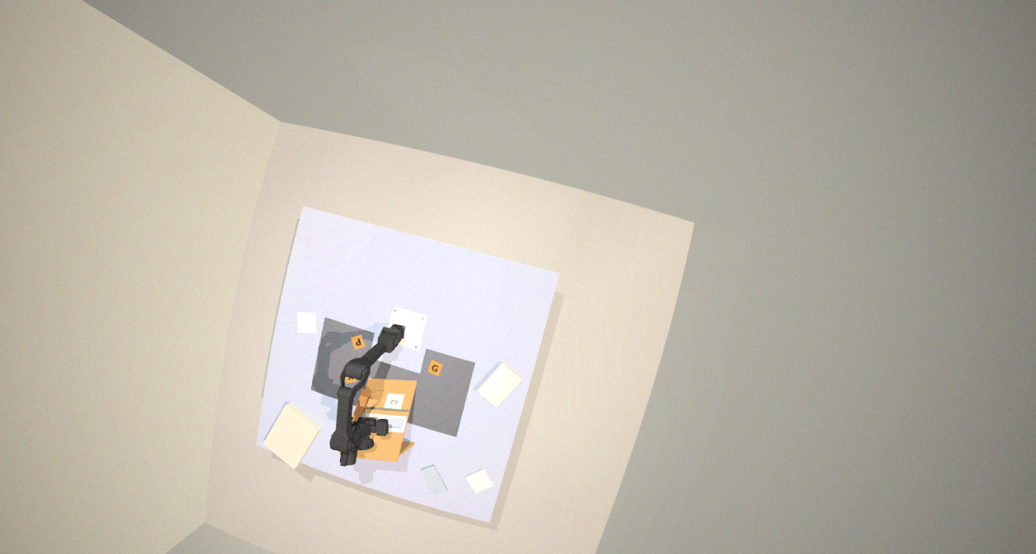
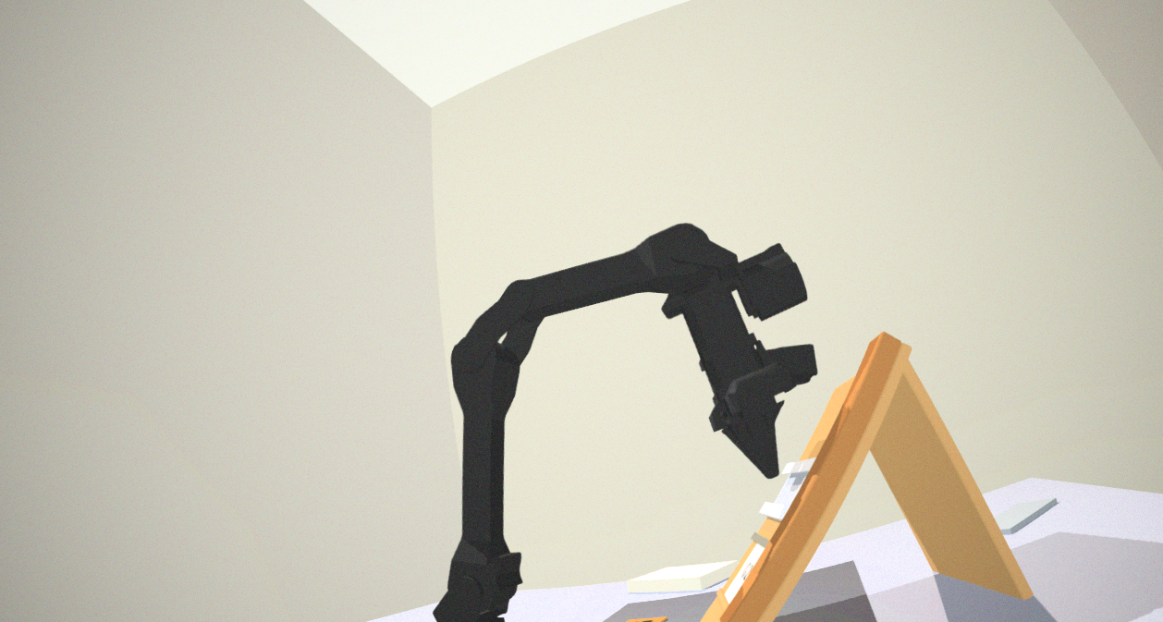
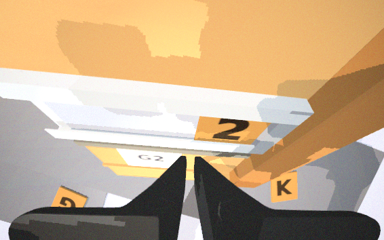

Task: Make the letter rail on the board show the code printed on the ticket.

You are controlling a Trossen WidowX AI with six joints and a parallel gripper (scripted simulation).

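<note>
The orange A-frame board point(image 2: 846, 464) stands on the counter, and its white letter rail point(image 3: 148, 112) runs across its face. An orange tile marked 2 point(image 3: 231, 129) sits in the rail near its right end. The white ticket point(image 3: 150, 157) below the rail reads G2. My gripper point(image 3: 190, 162) hovers just off the board in front of the rail, with its tips close to the rail in the side view point(image 2: 768, 468). Its fingers are almost shut, with a thin gap and nothing between them. Loose tiles K point(image 3: 283, 187) and G point(image 3: 68, 201) lie on the grey mats, and a P tile point(image 1: 357, 342) lies near the arm's base.
Cream blocks lie at the counter's left front point(image 1: 291, 435) and right point(image 1: 498, 384). Small white squares point(image 1: 306, 322) point(image 1: 478, 481) and a pale grey-green slab point(image 1: 433, 478) lie near the edges. The board's back leg point(image 2: 951, 488) slopes down behind it.
</note>
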